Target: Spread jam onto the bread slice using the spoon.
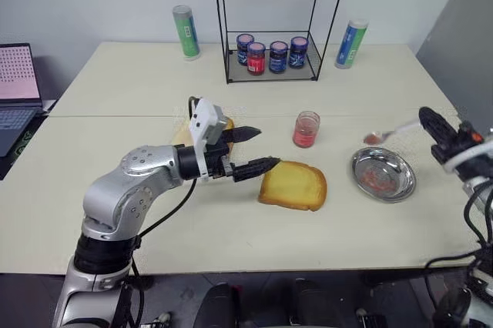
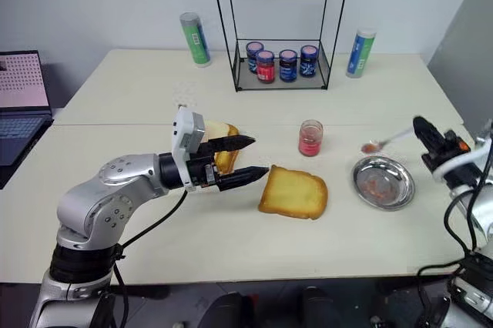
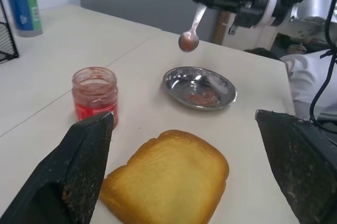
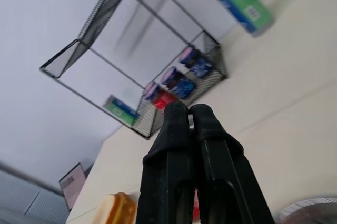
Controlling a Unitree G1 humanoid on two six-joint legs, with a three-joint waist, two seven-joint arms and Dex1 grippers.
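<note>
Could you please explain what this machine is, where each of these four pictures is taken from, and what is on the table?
This is a humanoid robot with two arms, each ending in a gripper of two black fingers. Two pictures come from a stereo camera on its head, looking down over the table. The other two come from cameras on its wrists, looking along each gripper.

The left gripper is open and hovers beside the bread slice, holding nothing. The right gripper is shut on the spoon, raised above the round steel dish, with reddish jam in its bowl.

Also on the table: the open jar of jam, a stack of more slices behind the left gripper, a wire rack with four dark lidded jars, two tall cans and a laptop at the left edge.
</note>
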